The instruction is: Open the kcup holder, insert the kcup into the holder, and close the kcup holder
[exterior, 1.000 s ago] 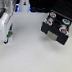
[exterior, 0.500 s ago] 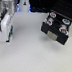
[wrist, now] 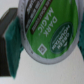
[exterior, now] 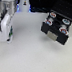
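**Pod gripped well apart from the open holder**

In the wrist view, the small cup-shaped kcup with a green printed lid [wrist: 49,31] is seen pinched between the teal pads [wrist: 13,44] of the gripper [wrist: 47,42], one pad pressed against each side of its rim. In the exterior view, the white arm [exterior: 5,27] is placed at the exterior view's left, while the black boxy kcup holder with a grey handle front [exterior: 56,28] is set well apart at the exterior view's right, its drawer appearing pulled out. Pods with red-and-white lids [exterior: 58,19] are seated in some of the round slots. Which slots are free cannot be told at this size.

A long carry is judged to remain. The pod could be dropped if the grip on its rim slips, or set onto an occupied slot if a free one is misjudged. The drawer could be jammed on closing if the pod is left tilted.
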